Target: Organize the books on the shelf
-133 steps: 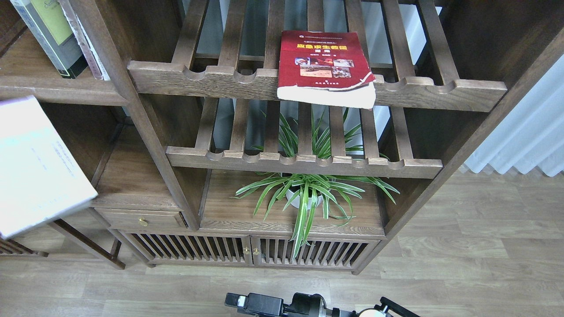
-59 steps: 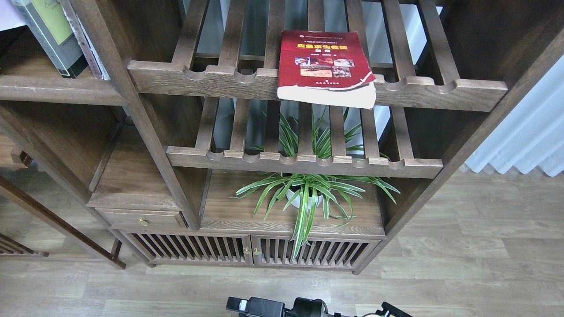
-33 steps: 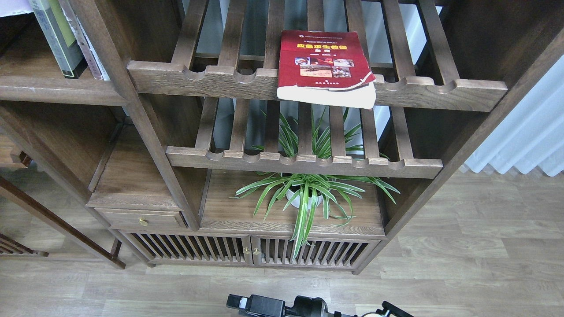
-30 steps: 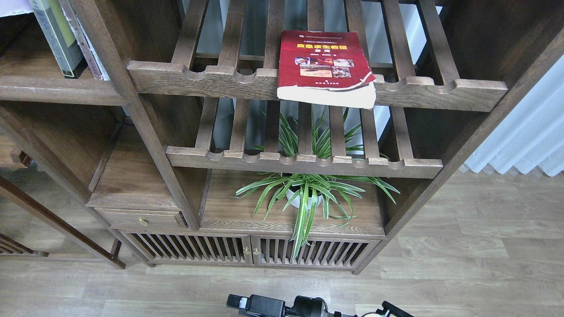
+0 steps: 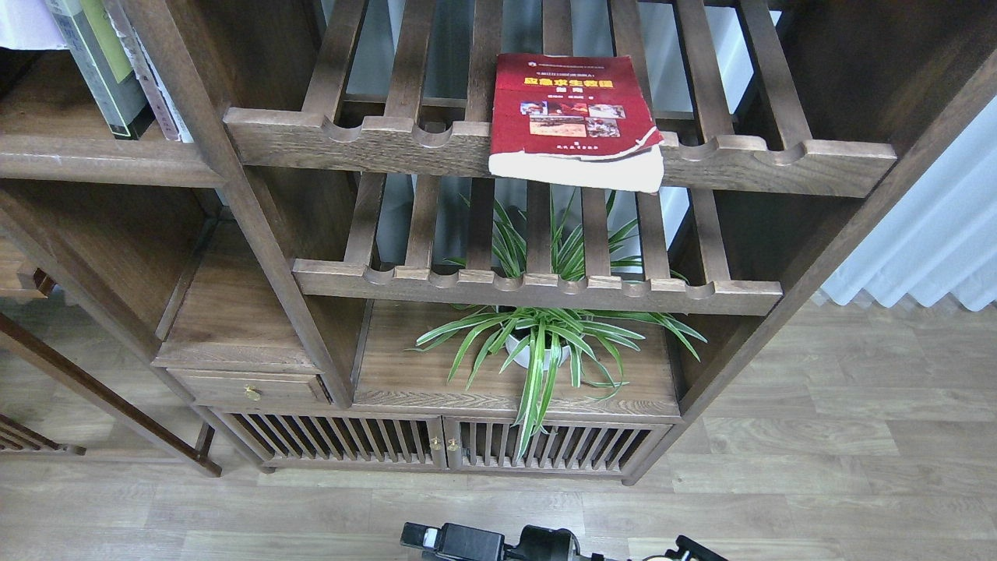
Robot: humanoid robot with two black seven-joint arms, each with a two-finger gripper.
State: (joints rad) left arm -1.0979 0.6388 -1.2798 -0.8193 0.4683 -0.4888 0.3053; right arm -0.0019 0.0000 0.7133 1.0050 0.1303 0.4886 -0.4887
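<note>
The worn red book [image 5: 572,117] lies flat on the upper slatted rack, its torn front edge hanging over the scalloped rail. At the top left, the thick yellow-green book [image 5: 97,66] stands leaning on the solid dark-brown shelf [image 5: 93,160], against another upright book [image 5: 152,86]. A corner of the white-lavender book [image 5: 27,23] shows at the top left edge, to the left of the yellow-green one. My left gripper is out of view. A dark part of my right arm [image 5: 448,541] lies at the bottom edge; its fingers cannot be told apart.
A slanted wooden upright [image 5: 234,195] divides the solid shelf from the slatted racks [image 5: 537,284]. A potted spider plant [image 5: 537,343] stands on the board below them. A small drawer [image 5: 249,387] and slatted cabinet doors [image 5: 436,444] are lower. A white curtain [image 5: 927,241] hangs on the right.
The white-lavender book has gone from low at the left edge up to the top left corner. The yellow-green book now stands more upright, shifted slightly right. The red book has not moved.
</note>
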